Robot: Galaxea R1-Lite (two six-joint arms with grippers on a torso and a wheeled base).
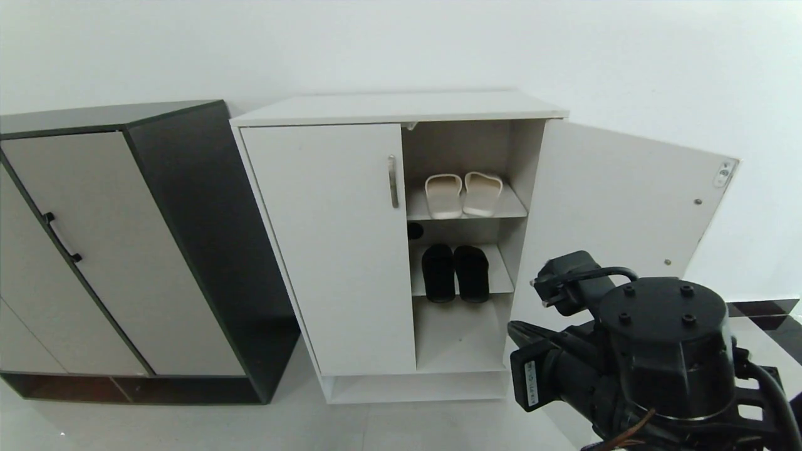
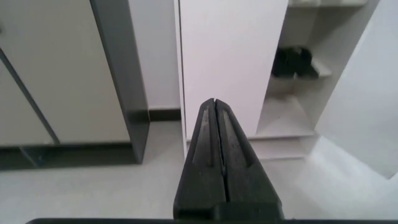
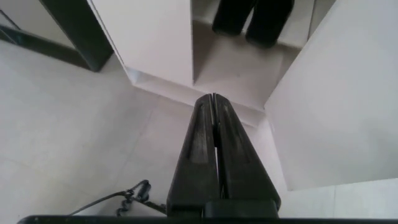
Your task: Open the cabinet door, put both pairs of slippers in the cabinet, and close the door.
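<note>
The right gripper (image 3: 214, 98) and left gripper (image 2: 214, 101) are hanging empty, fingers (image 3: 200, 144) pressed together, while the white slippers (image 1: 463, 195) and black slippers (image 1: 455, 273) are sitting on shelves inside the cabinet (image 1: 401, 106), so only the open right door (image 1: 620, 207) is waiting to be shut.

Upper shelf (image 1: 515, 209), centre of frame: one pair of white slippers (image 1: 463, 194), side by side.
Middle shelf (image 1: 501, 280), directly below: one pair of black slippers (image 1: 455, 273), side by side.
Floor (image 1: 376, 432), lower frame: white cabinet (image 1: 326, 250) at centre, dark cabinet (image 1: 188, 219) just beside it at left.
</note>
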